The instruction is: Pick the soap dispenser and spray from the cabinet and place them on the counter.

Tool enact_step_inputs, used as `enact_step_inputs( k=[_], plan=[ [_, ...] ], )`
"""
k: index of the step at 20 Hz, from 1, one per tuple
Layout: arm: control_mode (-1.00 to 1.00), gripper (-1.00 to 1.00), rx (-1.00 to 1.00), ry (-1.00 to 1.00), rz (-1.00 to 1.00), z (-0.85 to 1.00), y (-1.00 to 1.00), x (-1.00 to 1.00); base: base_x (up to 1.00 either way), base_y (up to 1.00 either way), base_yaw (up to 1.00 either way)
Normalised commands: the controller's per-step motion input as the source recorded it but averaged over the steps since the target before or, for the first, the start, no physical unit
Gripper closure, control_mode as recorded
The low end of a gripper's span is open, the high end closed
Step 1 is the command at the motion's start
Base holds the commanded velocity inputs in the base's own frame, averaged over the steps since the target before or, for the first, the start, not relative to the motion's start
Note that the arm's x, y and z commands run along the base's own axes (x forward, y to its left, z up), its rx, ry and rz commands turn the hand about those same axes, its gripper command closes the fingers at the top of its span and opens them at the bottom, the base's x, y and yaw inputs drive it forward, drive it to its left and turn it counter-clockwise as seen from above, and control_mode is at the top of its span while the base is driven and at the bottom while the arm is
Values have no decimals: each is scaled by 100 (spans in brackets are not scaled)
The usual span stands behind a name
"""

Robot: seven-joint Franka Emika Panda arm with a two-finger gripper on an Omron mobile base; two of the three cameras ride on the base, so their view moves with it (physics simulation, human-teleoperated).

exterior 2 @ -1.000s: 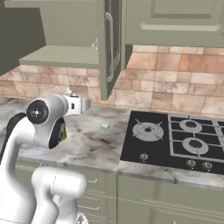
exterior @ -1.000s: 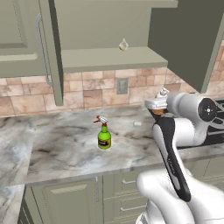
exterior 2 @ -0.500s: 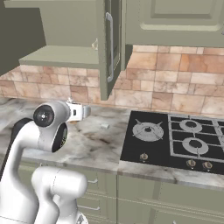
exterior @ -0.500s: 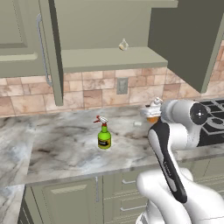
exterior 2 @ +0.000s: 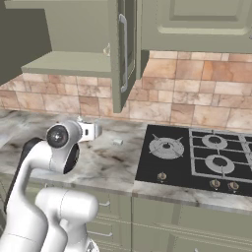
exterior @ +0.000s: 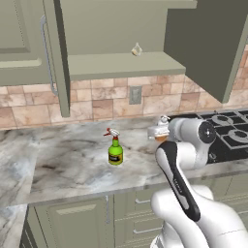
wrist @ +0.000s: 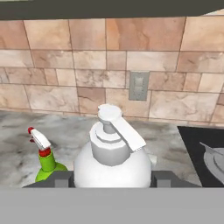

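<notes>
The gripper (wrist: 113, 178) is clamped on the soap dispenser (wrist: 113, 157), its two dark fingertips (wrist: 162, 178) pressed against either side of the bottle just under the white pump top. In the left base view the soap dispenser (exterior: 162, 130) is at the end of the arm, over the back part of the counter (exterior: 68, 160), near the left edge of the black stovetop (exterior: 227, 135); whether its base touches the marble cannot be told. The spray (exterior: 115, 147) stands upright on the counter, toward the middle of the slab, well apart from the gripper and to its left, with its red-and-white trigger head pointing left. From the hand view the spray (wrist: 46, 159) shows low at the left, beside the pump bottle. The cabinet (exterior: 121, 43) hangs above with both doors swung open, and a small pale object (exterior: 136, 49) sits on its shelf. A grey wall outlet (exterior: 135, 95) is set in the tiled backsplash below the shelf. In the right base view a small grey piece (exterior 2: 117, 141) lies on the counter (exterior 2: 113, 157) close to the stovetop's (exterior 2: 197, 157) left edge.
</notes>
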Motion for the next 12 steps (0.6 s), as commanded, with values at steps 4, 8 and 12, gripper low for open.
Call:
enact_step_inputs(
  k=[4, 8, 12],
  plan=[
    [-100, 100, 0, 0, 3, -46, 17, 33, 0, 0, 0],
    [-100, 100, 0, 0, 3, -41, 15, 39, 0, 0, 0],
    [-100, 100, 0, 0, 3, -40, 15, 43, 0, 0, 0]
  ],
)
